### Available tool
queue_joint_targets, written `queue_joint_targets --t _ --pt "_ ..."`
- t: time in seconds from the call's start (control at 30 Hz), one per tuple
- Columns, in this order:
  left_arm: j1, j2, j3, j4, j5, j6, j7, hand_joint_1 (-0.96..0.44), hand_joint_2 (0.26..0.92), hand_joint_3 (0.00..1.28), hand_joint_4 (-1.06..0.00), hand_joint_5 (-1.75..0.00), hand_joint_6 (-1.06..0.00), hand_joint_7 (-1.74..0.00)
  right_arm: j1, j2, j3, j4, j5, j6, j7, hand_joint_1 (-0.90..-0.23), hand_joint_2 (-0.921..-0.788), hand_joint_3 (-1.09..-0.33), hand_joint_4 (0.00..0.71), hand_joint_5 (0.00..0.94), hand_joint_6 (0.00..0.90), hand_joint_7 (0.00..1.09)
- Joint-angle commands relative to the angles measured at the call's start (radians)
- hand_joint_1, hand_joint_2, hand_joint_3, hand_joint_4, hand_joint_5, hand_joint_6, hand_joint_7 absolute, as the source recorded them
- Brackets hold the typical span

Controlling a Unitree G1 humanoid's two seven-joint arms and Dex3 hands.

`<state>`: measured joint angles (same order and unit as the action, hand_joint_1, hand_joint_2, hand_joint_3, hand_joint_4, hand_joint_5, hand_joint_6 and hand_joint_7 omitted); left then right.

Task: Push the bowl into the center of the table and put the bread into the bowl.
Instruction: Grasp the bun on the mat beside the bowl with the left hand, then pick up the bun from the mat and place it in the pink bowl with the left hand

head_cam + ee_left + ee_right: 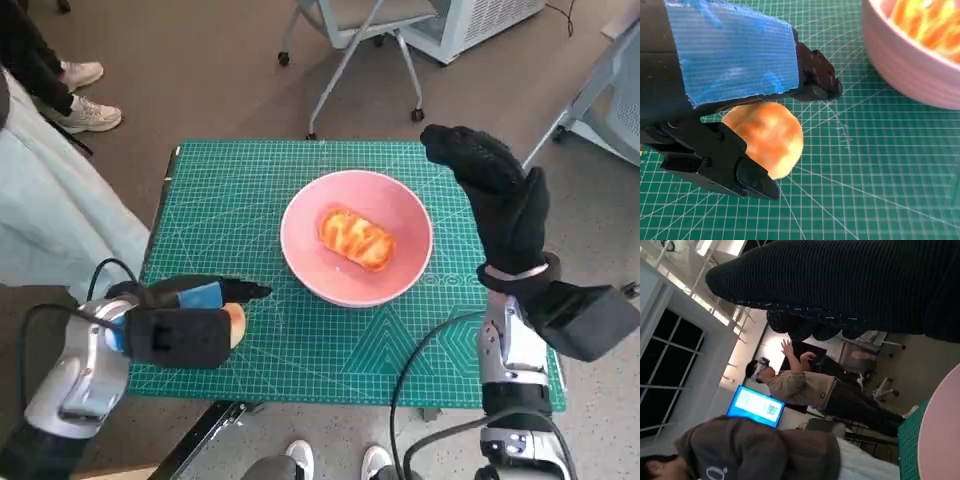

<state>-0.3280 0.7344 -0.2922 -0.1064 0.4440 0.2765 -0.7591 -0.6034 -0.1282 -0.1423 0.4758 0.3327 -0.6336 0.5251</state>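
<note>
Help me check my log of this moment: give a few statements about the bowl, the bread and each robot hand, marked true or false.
1. A bread piece lies inside the pink bowl. True.
2. The left robot hand holds nothing. False: it grips a second round bread roll.
3. The right robot hand presses down on the bowl's rim. False: it is raised beside the bowl, holding nothing.
4. The bowl stands on the green cutting mat. True.
5. The bowl is tipped over. False: it sits upright.
</note>
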Motion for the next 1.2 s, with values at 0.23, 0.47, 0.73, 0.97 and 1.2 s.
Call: queue_joint_targets --t 0.23,0.47,0.73,0.97,1.2 --pt "-0.01 0.004 -0.004 0.057 0.048 -0.065 0.071 0.04 0.857 0.06 -0.73 -0.8 -0.68 -0.7 0.021 -0.006 -0.003 -0.004 -0.005 0.012 0.0 -0.682 -0.921 -0.764 0.183 0.001 0.0 0.6" --pt "0.015 0.017 0.057 0.022 0.01 -0.128 0.109 0.01 0.898 0.06 -0.75 -1.11 -0.65 -1.07 0.018 -0.003 -0.002 -0.005 -0.005 0.014 -0.003 -0.682 -0.921 -0.762 0.182 0.001 -0.001 0.59" --pt "0.013 0.026 0.142 -0.064 -0.042 -0.169 0.108 0.0 0.895 0.06 -0.76 -1.06 -0.68 -1.15 0.011 0.0 -0.004 0.011 -0.004 0.009 -0.001 -0.684 -0.921 -0.761 0.182 0.001 0.0 0.59" --pt "-0.022 0.024 0.21 -0.145 -0.075 -0.158 0.102 0.0 0.892 0.05 -0.78 -1.02 -0.69 -1.15 0.011 0.002 -0.005 0.015 0.0 0.007 0.001 -0.685 -0.921 -0.761 0.183 0.001 0.0 0.59" --pt "-0.082 0.008 0.25 -0.226 -0.087 -0.098 0.101 0.0 0.89 0.05 -0.8 -1.02 -0.69 -1.13 0.01 0.005 -0.008 0.022 0.001 0.001 0.001 -0.688 -0.921 -0.759 0.184 0.001 0.0 0.59"
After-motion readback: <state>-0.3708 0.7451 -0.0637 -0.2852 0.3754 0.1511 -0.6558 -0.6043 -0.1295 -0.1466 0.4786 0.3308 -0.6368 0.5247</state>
